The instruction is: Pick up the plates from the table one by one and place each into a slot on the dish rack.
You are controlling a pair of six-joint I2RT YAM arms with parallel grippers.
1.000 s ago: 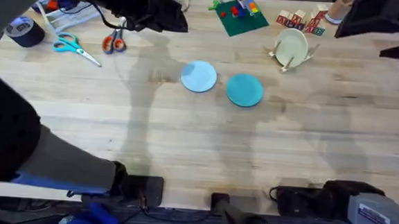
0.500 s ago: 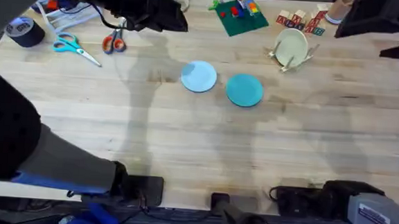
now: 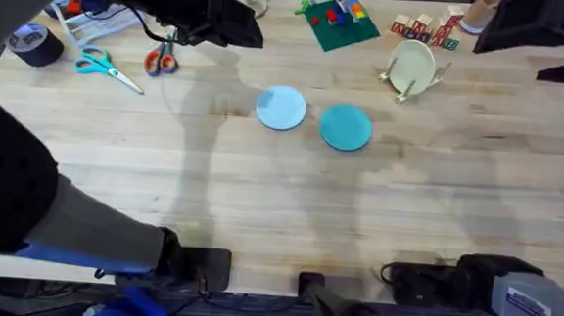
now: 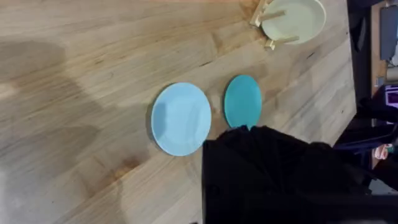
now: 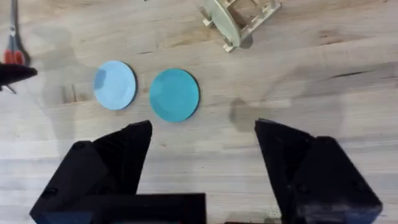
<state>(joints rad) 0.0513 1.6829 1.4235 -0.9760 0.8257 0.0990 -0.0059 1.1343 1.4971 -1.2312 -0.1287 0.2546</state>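
Two plates lie flat side by side mid-table: a pale light-blue plate [image 3: 281, 108] [image 4: 181, 118] [image 5: 115, 84] and, to its right, a teal plate [image 3: 346, 127] [image 4: 242, 101] [image 5: 175, 94]. Behind them to the right stands the small wooden dish rack [image 3: 426, 81] [image 5: 249, 15] [image 4: 266, 25], with a cream plate [image 3: 411, 63] upright in it. My left gripper [image 3: 234, 20] [image 4: 280, 174] hovers high over the back left, away from the plates. High above the table, my right gripper [image 5: 202, 155] is open and holds nothing; both plates show beyond its fingers [image 5: 124, 149].
At the back left lie blue scissors [image 3: 106, 67], orange scissors [image 3: 160, 60] and a dark tape roll [image 3: 34, 43]. A green board with coloured blocks [image 3: 338, 19] and wooden letter blocks [image 3: 425, 30] line the back edge. Bare tabletop [image 3: 289, 207] stretches in front of the plates.
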